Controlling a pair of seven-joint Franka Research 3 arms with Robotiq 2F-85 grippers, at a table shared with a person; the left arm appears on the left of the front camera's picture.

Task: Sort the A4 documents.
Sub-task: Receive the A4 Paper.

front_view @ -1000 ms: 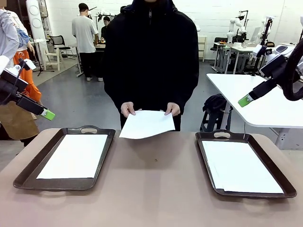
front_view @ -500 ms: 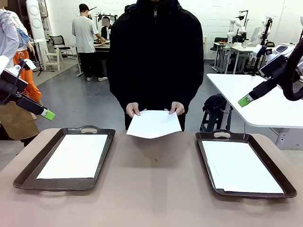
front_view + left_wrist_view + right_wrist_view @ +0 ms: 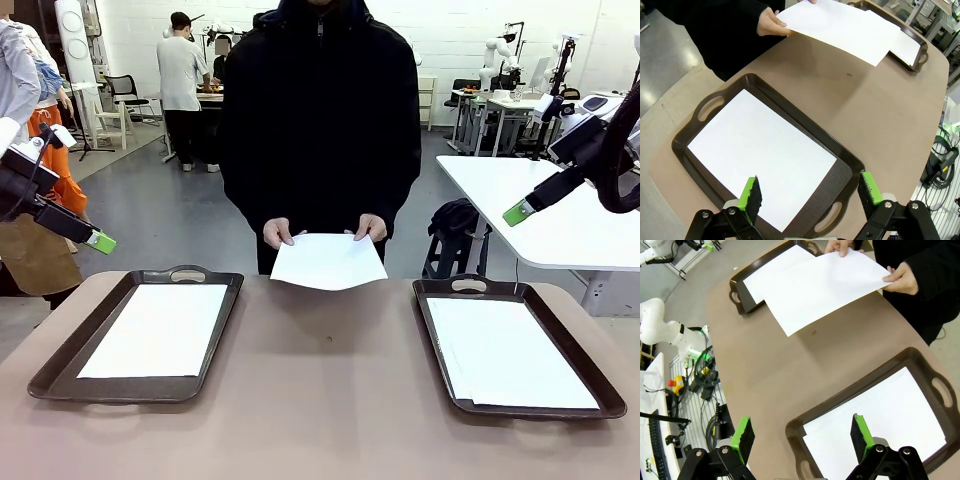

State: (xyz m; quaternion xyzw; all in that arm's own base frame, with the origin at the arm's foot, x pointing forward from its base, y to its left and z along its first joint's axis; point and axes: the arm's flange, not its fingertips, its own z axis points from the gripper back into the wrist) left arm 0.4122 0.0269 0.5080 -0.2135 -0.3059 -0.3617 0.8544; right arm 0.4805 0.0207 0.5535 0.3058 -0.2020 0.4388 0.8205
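Both my hands hang released above the worktop (image 3: 320,400) — my left hand (image 3: 810,192) over the left tray (image 3: 60,365), my right hand (image 3: 802,432) over the right tray (image 3: 435,330). Each tray holds A4 documents (image 3: 155,330) lying flat. The person's hands (image 3: 277,232) hold one more sheet (image 3: 328,260) between the trays, over the far edge.

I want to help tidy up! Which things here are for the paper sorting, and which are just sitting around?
For the job:
- held sheet, in the person's hands
- sheet in left tray
- sheets in right tray
- left tray and right tray

Just around:
- white table on the right, behind
- dark bag beside it
- black cables by the robot arms' bases
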